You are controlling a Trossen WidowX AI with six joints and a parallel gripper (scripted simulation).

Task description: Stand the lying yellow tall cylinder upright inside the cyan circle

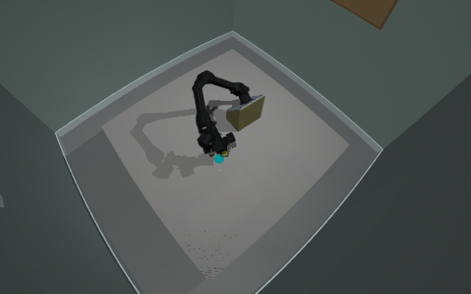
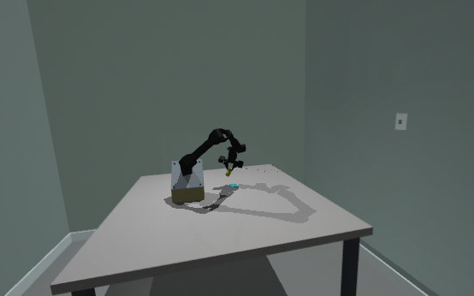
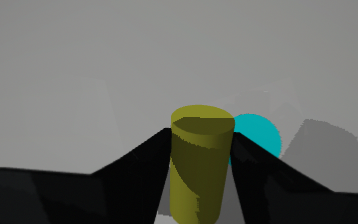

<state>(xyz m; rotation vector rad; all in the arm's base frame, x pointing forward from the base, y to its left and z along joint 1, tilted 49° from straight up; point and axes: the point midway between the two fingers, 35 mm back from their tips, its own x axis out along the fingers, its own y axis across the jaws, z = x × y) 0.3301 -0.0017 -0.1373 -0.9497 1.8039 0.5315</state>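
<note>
My gripper (image 3: 201, 137) (image 2: 229, 168) (image 1: 222, 149) is shut on the yellow tall cylinder (image 3: 199, 165) (image 2: 228, 172) (image 1: 224, 153). The cylinder hangs from the fingers with its free end pointing down, in the air above the grey table (image 2: 154, 239). The cyan circle (image 3: 258, 135) (image 2: 233, 186) (image 1: 218, 159) is a flat disc on the table. In the wrist view it lies just right of and behind the cylinder, partly hidden by the cylinder and the right finger. In the exterior view the cylinder hangs a short way above the circle.
The arm's base block (image 2: 187, 181) (image 1: 246, 112) stands on the table in front and to the left of the circle. The arm's shadow (image 2: 269, 205) spreads over the table to the right. The table's front edge (image 2: 214, 261) is far from the gripper.
</note>
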